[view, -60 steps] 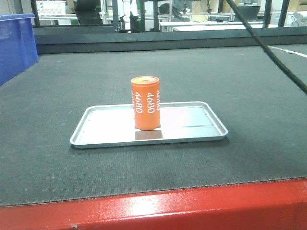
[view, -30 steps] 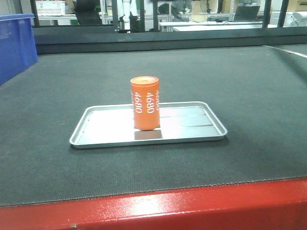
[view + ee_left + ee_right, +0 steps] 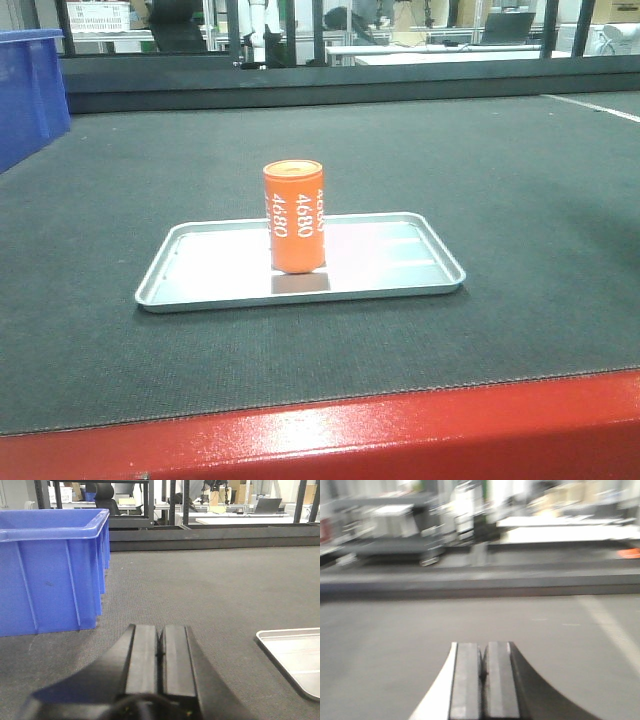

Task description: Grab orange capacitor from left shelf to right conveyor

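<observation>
The orange capacitor (image 3: 294, 217) stands upright on a small flat silver tray (image 3: 200, 275), which lies on the dark textured belt of the right conveyor (image 3: 450, 160). The conveyor's red side frame (image 3: 400, 435) runs along the bottom of the front view. My left gripper (image 3: 160, 630) is shut and empty, low over the belt, with the tray's corner (image 3: 295, 655) to its right. My right gripper (image 3: 483, 647) is shut and empty over the belt; its view is blurred. The left shelf is out of view. Neither gripper shows in the front view.
A blue plastic bin (image 3: 30, 90) stands on the belt at the far left; in the left wrist view the bin (image 3: 50, 570) is close ahead on the left. A dark rail (image 3: 350, 80) bounds the belt's far edge. A white line (image 3: 612, 630) crosses the belt at right.
A black cable that crossed the upper right of the front view two seconds ago is gone. The front view has shifted slightly, so the tray and capacitor sit a little further left.
</observation>
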You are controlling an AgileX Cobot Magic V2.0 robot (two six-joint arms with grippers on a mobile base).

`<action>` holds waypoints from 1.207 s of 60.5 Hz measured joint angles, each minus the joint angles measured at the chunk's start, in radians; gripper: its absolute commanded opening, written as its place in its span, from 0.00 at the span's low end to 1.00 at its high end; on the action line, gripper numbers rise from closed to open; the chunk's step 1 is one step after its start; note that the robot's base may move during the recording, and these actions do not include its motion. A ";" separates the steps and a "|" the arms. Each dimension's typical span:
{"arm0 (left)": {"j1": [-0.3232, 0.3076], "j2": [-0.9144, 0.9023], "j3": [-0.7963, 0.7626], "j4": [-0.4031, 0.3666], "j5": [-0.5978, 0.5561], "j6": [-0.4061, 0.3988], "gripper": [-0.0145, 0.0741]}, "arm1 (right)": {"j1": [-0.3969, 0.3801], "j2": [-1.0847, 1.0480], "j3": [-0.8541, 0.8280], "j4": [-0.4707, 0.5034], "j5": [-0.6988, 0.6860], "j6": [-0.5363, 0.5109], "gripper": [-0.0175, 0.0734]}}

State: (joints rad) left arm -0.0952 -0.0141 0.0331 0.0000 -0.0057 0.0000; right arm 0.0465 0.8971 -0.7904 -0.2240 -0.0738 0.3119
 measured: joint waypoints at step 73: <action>0.000 0.000 0.000 0.000 0.000 0.000 0.05 | -0.080 -0.843 0.804 0.073 -0.030 -0.064 0.26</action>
State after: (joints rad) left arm -0.0952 -0.0141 0.0331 0.0000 -0.0057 0.0000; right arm -0.0331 0.0543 0.0133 -0.1514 -0.1034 0.2482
